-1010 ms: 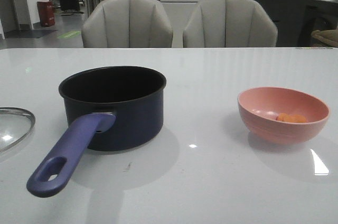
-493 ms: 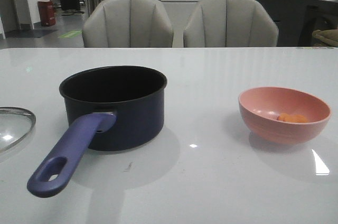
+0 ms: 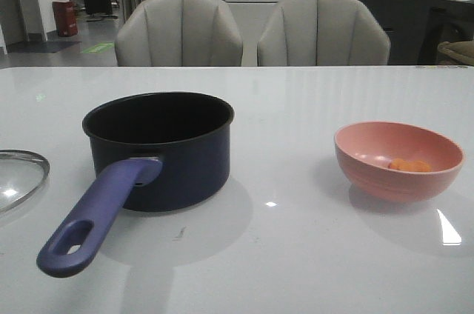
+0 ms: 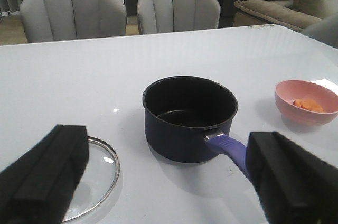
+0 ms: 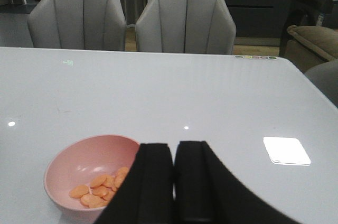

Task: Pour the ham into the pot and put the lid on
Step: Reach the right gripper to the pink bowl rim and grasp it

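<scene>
The left claw (image 4: 169, 182) is gaping wide above the surface (image 3: 296, 255); the right claw (image 5: 174, 182) is nearly closed. The pot (image 3: 159, 147) is standing between lid (image 3: 18, 177) and pink bowl (image 3: 398, 158) holding the ham (image 3: 409, 166).

I count one pot (image 3: 158, 149) | one lid (image 3: 21, 178) at its 9 o'clock | one pink bowl (image 3: 398, 160) at its 3 o'clock | ham (image 5: 100, 188), about ten pieces | two chairs (image 3: 178, 31) at 12 o'clock
</scene>
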Tool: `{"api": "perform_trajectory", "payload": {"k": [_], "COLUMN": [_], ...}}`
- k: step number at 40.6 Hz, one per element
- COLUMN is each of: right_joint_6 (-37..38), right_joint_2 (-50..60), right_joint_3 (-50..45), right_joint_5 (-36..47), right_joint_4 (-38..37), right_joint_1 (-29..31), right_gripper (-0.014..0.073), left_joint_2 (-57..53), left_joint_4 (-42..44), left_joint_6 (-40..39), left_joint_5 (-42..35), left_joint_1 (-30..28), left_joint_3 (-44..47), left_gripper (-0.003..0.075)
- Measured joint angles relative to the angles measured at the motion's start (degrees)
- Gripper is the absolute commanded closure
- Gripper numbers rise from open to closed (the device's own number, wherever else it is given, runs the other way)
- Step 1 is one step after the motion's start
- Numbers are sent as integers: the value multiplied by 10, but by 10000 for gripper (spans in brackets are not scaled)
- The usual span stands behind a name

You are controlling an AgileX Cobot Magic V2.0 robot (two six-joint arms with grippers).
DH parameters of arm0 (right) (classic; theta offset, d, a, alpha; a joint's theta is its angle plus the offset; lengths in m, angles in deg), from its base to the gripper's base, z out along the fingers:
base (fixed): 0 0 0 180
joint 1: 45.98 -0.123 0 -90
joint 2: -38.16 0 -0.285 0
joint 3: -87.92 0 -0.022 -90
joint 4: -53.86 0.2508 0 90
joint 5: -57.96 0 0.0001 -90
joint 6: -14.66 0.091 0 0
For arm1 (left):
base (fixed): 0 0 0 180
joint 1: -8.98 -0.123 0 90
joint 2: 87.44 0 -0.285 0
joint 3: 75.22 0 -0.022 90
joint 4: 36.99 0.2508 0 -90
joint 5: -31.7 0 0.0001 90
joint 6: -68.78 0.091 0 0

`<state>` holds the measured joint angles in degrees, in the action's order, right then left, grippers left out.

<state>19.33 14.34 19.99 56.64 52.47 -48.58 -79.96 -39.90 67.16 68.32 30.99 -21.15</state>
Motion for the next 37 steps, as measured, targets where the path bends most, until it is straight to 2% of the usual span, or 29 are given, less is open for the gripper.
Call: {"api": "perform_trajectory", "payload": {"k": [5, 9, 15, 28, 37], "right_joint_6": [0, 0, 0, 0, 0], "right_joint_2": [-16, -48, -128, -400, -576], "right_joint_3": [5, 25, 70, 208, 283], "right_joint_5": [-8, -16, -31, -109, -121], "right_joint_4": [14, 29, 46, 64, 86], "right_joint_1": [0, 0, 0, 0, 0], "right_gripper": [177, 76, 71, 71, 71], "left_joint_2": [0, 0, 0, 0, 0], "left_joint_4": [0, 0, 0, 0, 0], "left_joint_6": [0, 0, 0, 0, 0], "left_joint_5": [0, 0, 1, 1, 1], "left_joint_1": [0, 0, 0, 0, 0], "left_joint_3": [0, 0, 0, 0, 0], "left_gripper": [83, 83, 83, 83, 83]}}
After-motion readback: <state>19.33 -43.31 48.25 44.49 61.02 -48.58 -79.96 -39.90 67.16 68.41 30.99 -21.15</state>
